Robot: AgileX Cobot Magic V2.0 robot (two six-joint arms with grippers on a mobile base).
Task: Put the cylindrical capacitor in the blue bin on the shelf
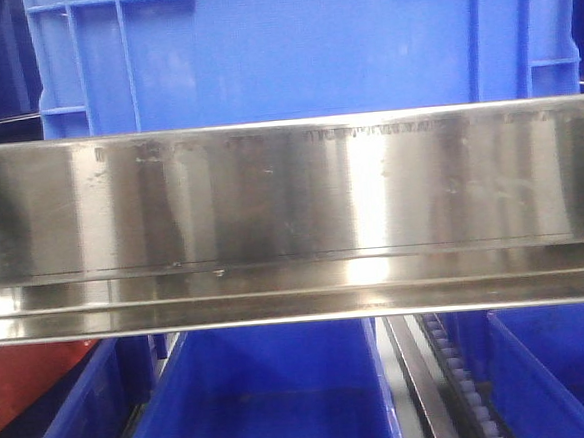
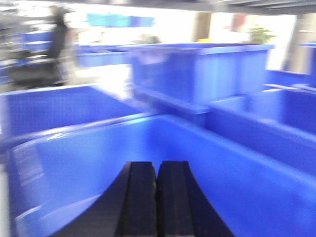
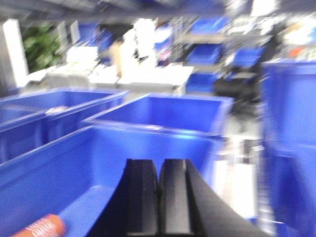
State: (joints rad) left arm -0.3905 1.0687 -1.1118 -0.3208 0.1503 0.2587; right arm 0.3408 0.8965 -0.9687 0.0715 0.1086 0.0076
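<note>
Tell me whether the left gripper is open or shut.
Shut. In the left wrist view the left gripper has its two black fingers pressed together with only a thin seam between them, nothing visible held, above a blue bin.

Black curved-sided pincer (image 2: 156, 197) fingers

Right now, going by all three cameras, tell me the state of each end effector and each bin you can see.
Left end effector: shut, nothing visible between the fingers, over a blue bin.
Right end effector: shut, nothing visible held, over another blue bin.
Orange-red item: lying in that bin's corner; blurred.
Shelf rail: shiny, scratched.
Lower middle bin: open-topped, nothing visible inside.
</note>
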